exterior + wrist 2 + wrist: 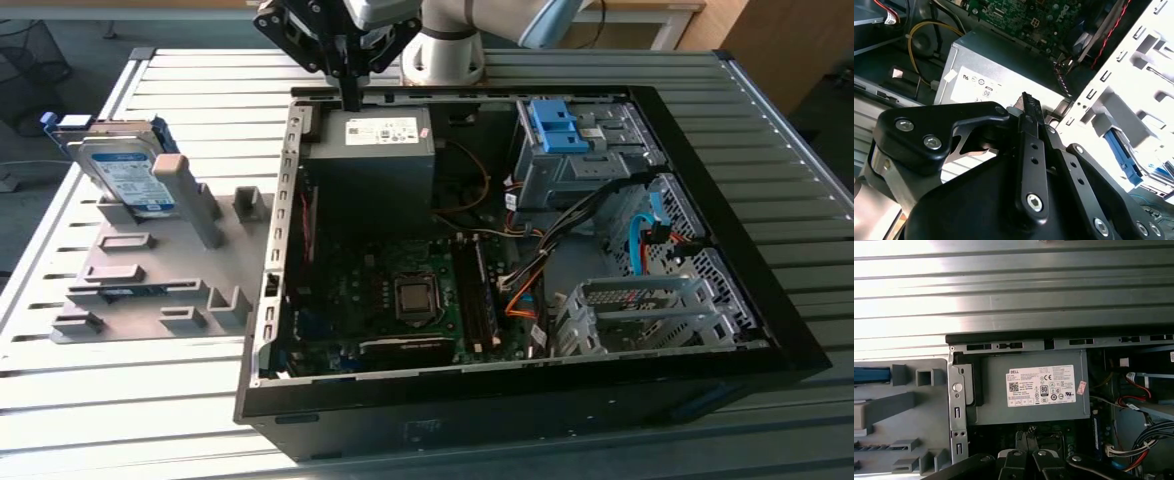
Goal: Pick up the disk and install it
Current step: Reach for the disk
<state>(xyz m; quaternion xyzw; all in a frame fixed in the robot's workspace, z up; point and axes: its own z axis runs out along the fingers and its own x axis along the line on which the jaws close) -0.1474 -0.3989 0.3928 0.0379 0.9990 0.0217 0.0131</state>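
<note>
Gripper (350, 97) closed, fingers together, nothing btwn them. Hangs at rear edge of open PC case (729, 212), just above grey PSU (374, 165). Both wrist views: the pressed-together tips sit near the PSU's edge. Disk (123, 172) leans tilted in grey fixture (140, 275) on slatted table (134, 410), at exterior view's left of case, well apart from gripper.

Disk (123, 172) propped on holder (134, 268), computer case (534, 420) beside it, claw (351, 100) above case
</note>
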